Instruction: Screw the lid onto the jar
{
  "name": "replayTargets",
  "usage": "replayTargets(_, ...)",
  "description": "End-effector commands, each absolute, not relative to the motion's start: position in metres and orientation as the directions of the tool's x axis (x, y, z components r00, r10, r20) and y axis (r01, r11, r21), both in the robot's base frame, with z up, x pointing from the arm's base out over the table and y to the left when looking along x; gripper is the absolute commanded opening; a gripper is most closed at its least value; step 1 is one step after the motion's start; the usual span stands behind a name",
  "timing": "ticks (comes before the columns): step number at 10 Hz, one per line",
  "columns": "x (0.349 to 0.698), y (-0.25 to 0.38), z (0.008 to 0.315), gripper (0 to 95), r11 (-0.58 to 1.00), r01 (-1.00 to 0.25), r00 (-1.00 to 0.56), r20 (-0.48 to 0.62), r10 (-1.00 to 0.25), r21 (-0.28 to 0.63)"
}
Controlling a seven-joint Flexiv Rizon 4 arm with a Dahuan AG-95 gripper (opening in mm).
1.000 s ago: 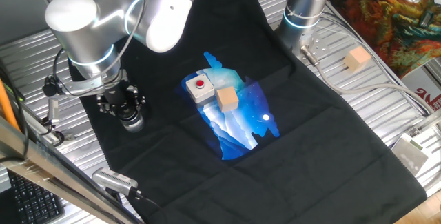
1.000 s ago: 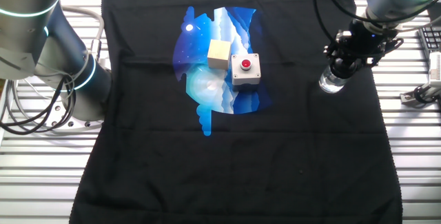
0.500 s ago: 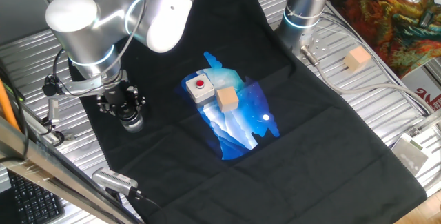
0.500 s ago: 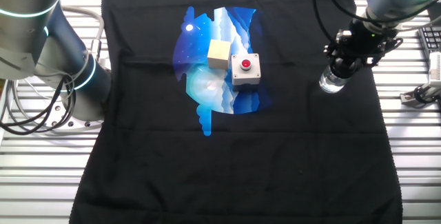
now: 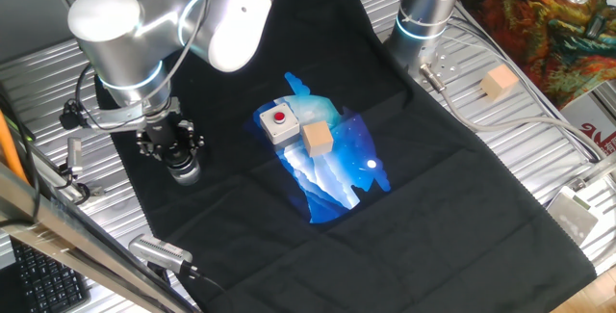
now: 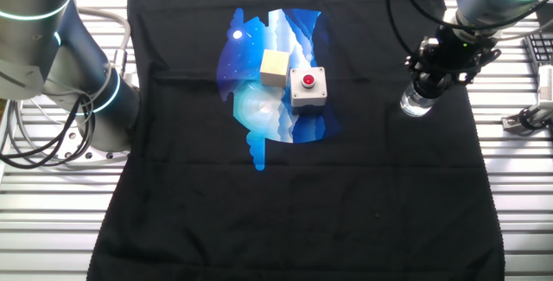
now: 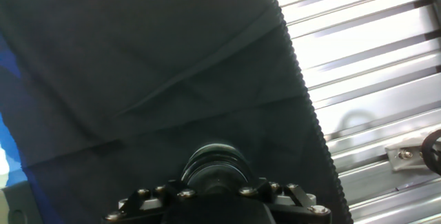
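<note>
The jar is a small clear glass cylinder standing upright on the black cloth, at the left in one fixed view and at the right in the other. My gripper points down right on top of it, its black fingers closed round the jar's mouth. The lid is mostly hidden between the fingers. In the hand view only a dark round top shows just beyond the gripper, and I cannot separate lid from jar there.
A grey box with a red button and a tan wooden cube sit on the blue patch mid-cloth. Another cube lies on the metal slats. A second arm's base stands at the back. The cloth edge runs close by.
The arm's big joint above the hand has shifted slightly. The gripper and the jar stay in the same spot.
</note>
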State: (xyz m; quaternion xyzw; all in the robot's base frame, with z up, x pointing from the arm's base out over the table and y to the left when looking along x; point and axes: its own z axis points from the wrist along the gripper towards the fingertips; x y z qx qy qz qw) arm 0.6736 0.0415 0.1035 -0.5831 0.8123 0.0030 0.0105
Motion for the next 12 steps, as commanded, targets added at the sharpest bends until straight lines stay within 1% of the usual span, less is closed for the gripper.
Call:
replayTargets(1,0.6741,0.0416,0.1035,0.0,0.327,-0.945,-0.327,-0.019,-0.945,-0.005)
replayTargets(12,0.674,0.0413,0.1017,0.0,0.373,-0.928,-0.373,-0.001,-0.928,-0.007)
